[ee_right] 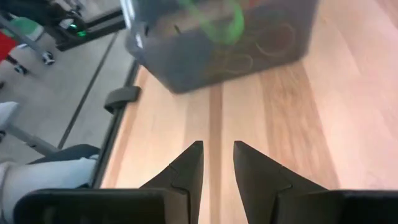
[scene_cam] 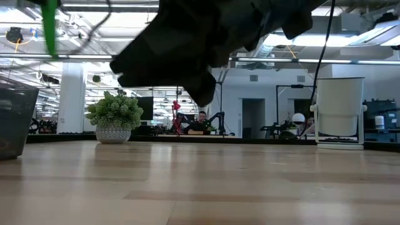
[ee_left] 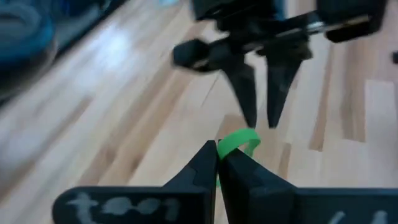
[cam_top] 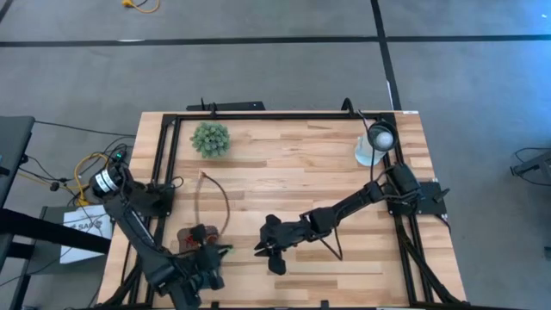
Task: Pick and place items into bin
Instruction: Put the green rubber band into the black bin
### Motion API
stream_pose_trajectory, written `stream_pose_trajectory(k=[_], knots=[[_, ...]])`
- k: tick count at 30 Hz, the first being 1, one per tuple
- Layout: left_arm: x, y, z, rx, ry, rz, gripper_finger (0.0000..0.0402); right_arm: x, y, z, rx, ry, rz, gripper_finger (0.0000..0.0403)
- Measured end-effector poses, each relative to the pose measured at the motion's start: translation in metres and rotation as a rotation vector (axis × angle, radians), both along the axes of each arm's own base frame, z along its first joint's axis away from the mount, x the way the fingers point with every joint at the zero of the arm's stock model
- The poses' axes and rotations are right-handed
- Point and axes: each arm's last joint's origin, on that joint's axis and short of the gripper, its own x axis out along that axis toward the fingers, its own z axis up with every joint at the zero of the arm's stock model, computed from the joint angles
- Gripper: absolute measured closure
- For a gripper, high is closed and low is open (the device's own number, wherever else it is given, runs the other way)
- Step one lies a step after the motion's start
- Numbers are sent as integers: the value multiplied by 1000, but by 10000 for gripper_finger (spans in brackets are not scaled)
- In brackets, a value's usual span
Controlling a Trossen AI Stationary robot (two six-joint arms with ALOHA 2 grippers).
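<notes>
My left gripper (ee_left: 217,149) is shut on a green rubber band (ee_left: 240,140) and stands at the near left of the table (cam_top: 219,255), beside the bin (cam_top: 195,238). The bin is a dark grey translucent tray (ee_right: 224,37) with several band loops inside. In the low view the green band (scene_cam: 49,28) hangs high above the tabletop, next to the bin's wall (scene_cam: 15,119). My right gripper (ee_right: 217,152) is open with nothing between its fingers. It hovers over bare wood just right of the bin (cam_top: 265,251), pointing toward it. My left gripper pinches the green band at one end of its loop (ee_left: 225,148) between its two fingertips. The fingers slant downward from the table's near left. The rest of the loop sticks out past the fingertips, lifted clear of the table.
A fuzzy green plant ball (cam_top: 211,139) stands at the far left of the table and a white round lamp-like object (cam_top: 372,148) at the far right. A black metal frame (cam_top: 164,155) runs along the edges. A thin cable (cam_top: 225,202) curves over the wood behind the bin.
</notes>
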Motion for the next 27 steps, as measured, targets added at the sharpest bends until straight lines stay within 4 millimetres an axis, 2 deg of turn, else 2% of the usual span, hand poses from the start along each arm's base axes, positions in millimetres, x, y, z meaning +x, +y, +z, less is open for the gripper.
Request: stream_pose_trajectory(k=[3, 6, 11, 17, 19, 27], knots=[[-11, 2, 10, -112, 67, 100, 401, 0, -3, -2, 6, 33, -18, 321], [-23, 2, 11, -193, 136, 179, 401, 0, -4, -2, 8, 30, -21, 321], [-43, 4, 0, -258, 181, 286, 401, 0, -4, -2, 8, 30, -21, 321], [-56, 10, -19, -298, 239, 379, 401, 0, -4, -2, 9, 31, -21, 321], [-57, 10, -25, -304, 255, 368, 401, 0, -4, -2, 9, 31, -21, 321], [-43, 6, -41, -235, 177, 141, 394, 0, -4, -2, 9, 31, -21, 321]])
